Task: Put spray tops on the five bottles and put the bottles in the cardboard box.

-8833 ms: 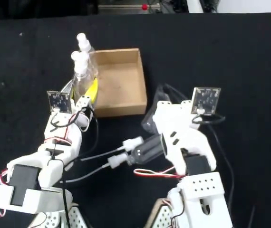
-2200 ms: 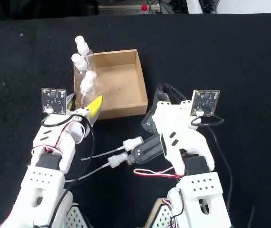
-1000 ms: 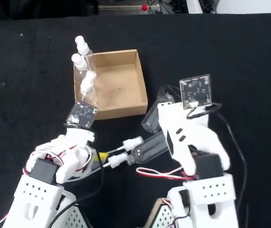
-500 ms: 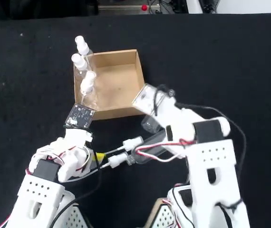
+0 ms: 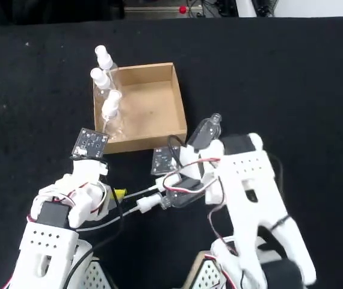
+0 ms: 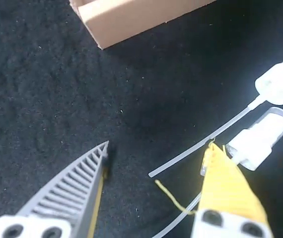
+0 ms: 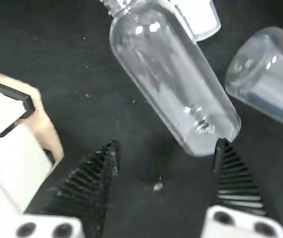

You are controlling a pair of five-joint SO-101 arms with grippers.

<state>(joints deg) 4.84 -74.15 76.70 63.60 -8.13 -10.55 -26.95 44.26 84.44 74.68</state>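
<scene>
The right arm (image 5: 250, 180) covers most of a clear uncapped bottle (image 7: 174, 74) lying on the black tabletop (image 5: 304, 78); the right hand (image 7: 167, 144) is spread open over its base. A second uncapped bottle (image 5: 204, 128) sits, apparently tilted, just right of the cardboard box (image 5: 180, 102), which holds three capped bottles (image 5: 111, 108) along its left wall. Two loose spray tops (image 6: 260, 141) lie by the open left hand (image 6: 159, 145)

**Box behind, loose parts in front**

The cardboard box (image 5: 153, 102) is set at the back. Three capped bottles (image 5: 112, 107) are stood in a row at its left wall. An uncapped bottle (image 5: 204, 128) is placed just right of its near right corner. In front of the box, two spray tops (image 5: 168, 179) are laid side by side — a lying bottle (image 7: 171, 74) to their right, the left gripper (image 6: 156, 148) to their left. The right gripper (image 7: 166, 146) is placed at that bottle's base.
</scene>
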